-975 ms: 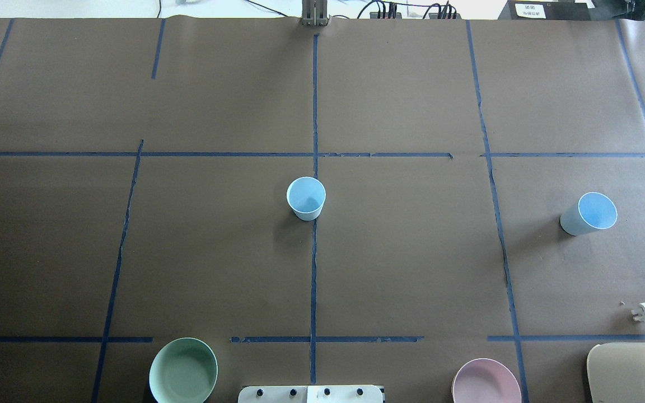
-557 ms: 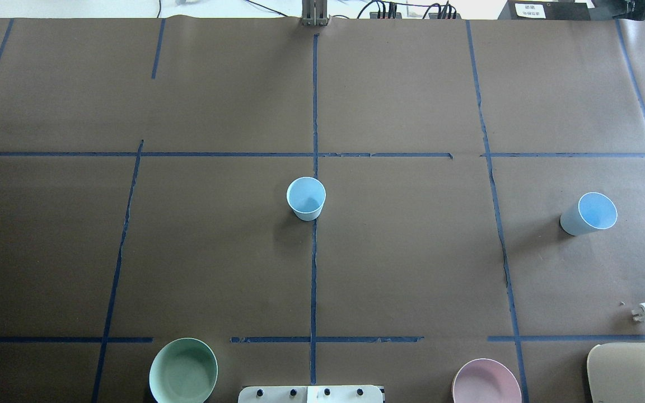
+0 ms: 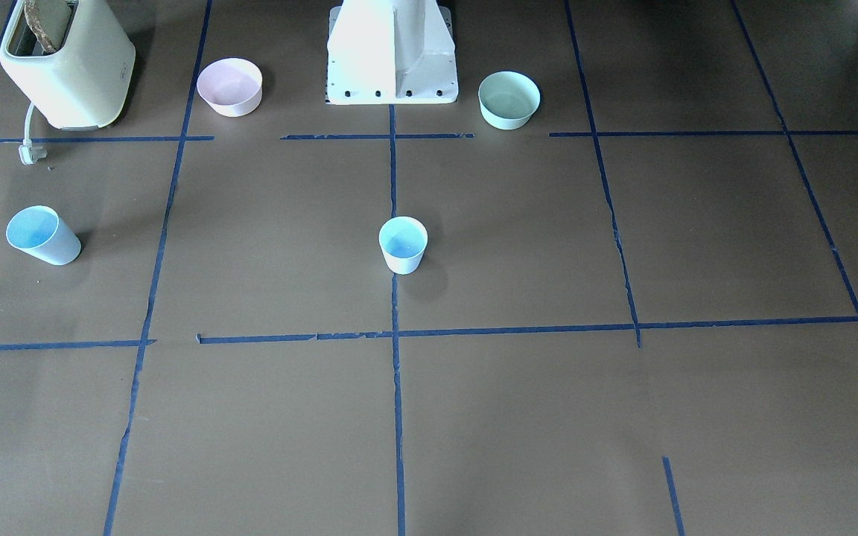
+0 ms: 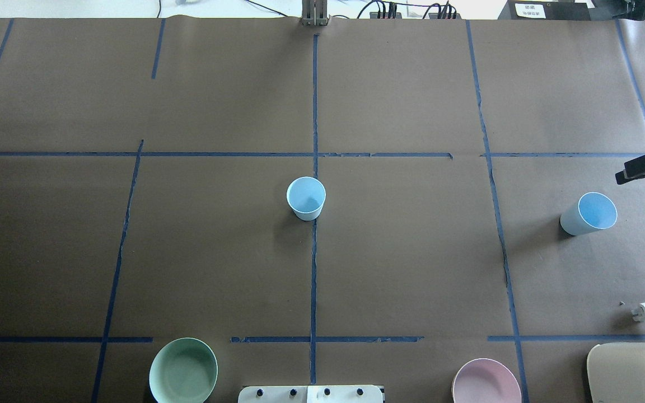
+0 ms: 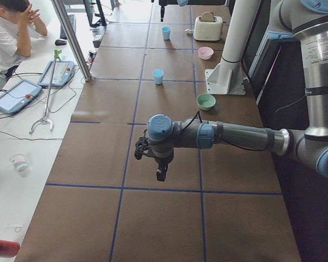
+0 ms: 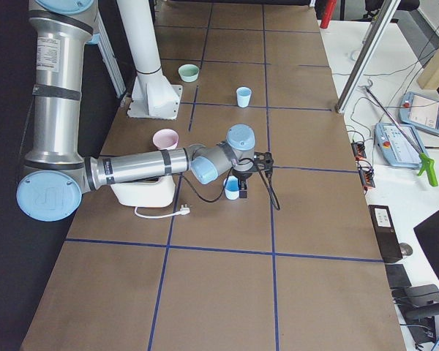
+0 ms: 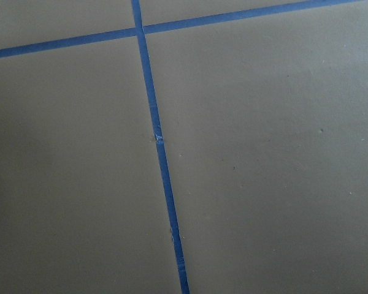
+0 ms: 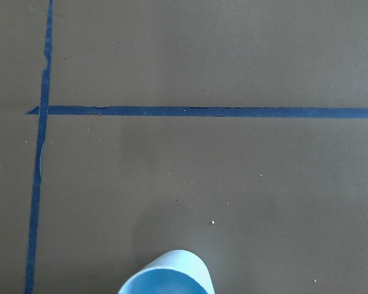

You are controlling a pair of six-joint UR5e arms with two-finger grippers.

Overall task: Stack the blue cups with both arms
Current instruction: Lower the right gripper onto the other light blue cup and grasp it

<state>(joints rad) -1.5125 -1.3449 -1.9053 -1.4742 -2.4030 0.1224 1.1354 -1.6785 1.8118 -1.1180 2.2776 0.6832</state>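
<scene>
One pale-blue cup stands upright on the centre tape line; it also shows in the front view. The second blue cup stands at the table's right side, seen at the front view's left. A black part of my right gripper pokes in at the overhead view's right edge, just beyond that cup and apart from it; I cannot tell whether it is open or shut. The right wrist view shows that cup's side and part of its rim. My left gripper hangs over bare table far to the left; I cannot tell its state.
A mint-green bowl and a pink bowl flank the white pedestal at the near edge. A cream toaster with its plug sits at the near right corner. An operator sits beside the table.
The right gripper has come into the overhead view at the right edge, beyond the right cup. Both cups have stayed where they were.
</scene>
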